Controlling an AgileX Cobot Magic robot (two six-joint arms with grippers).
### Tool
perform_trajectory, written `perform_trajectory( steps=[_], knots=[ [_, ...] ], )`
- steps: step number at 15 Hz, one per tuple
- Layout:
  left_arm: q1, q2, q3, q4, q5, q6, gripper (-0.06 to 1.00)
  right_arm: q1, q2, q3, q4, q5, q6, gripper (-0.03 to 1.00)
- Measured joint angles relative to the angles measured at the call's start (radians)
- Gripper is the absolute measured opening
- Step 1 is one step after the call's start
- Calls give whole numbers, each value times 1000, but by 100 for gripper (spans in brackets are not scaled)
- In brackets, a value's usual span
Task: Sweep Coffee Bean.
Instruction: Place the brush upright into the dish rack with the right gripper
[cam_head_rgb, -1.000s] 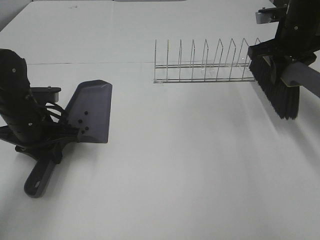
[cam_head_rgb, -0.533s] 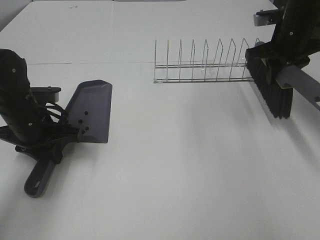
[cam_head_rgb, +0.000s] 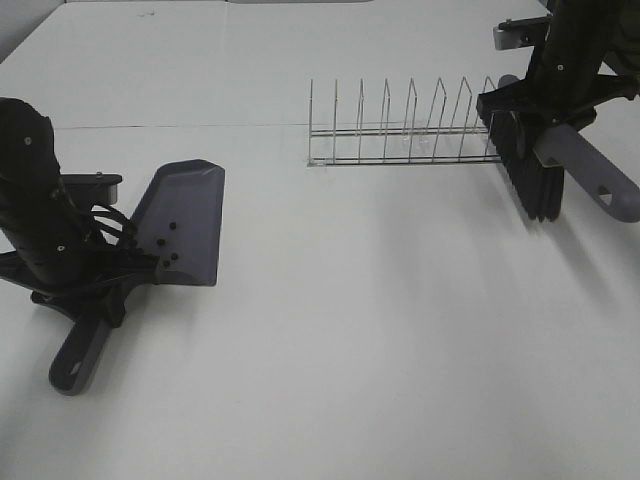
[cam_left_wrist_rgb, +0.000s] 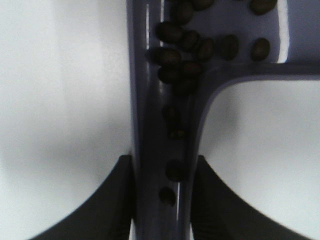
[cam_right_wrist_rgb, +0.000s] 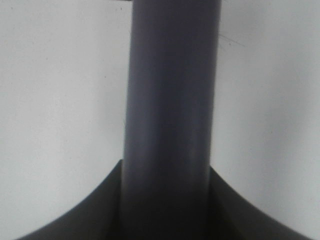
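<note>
White tabletop (cam_head_rgb: 350, 340) is seen from the high camera, with a thin wire dish rack (cam_head_rgb: 400, 135) at the back. A dark grey plastic dustpan (cam_head_rgb: 185, 215) is clamped by its handle in the left gripper (cam_head_rgb: 100, 290). A grey-handled, black-bristled brush (cam_head_rgb: 535, 180) is gripped by the right gripper (cam_head_rgb: 545, 125) at the rack's right end, bristles down.

From the left wrist, tiny dark oval coffee beans (cam_left_wrist_rgb: 190, 42) are seen inside the dustpan, some along its handle channel between the jaws.

From the right wrist, the brush handle is seen clamped between the jaws.
</note>
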Motion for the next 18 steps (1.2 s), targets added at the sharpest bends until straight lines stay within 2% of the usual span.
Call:
perform_trajectory(
  steps=[5,8,11,12,14,16,18],
  knots=[
    [0,0,0,0,0,0,26,0,144,-246,-4,77,0,26],
    [0,0,0,0,0,0,26,0,183,-315,-12,79,1,26],
    [0,0,0,0,0,0,26,0,187,-321,-12,80,2,27],
    [0,0,0,0,0,0,26,0,187,-321,-12,80,3,38],
    [0,0,0,0,0,1,26,0,187,-321,-12,80,3,69],
    [0,0,0,-2,0,8,26,0,187,-324,-2,84,3,81],
    [0,-11,0,-3,-5,9,26,0,167,-324,26,88,3,83]
  ],
)
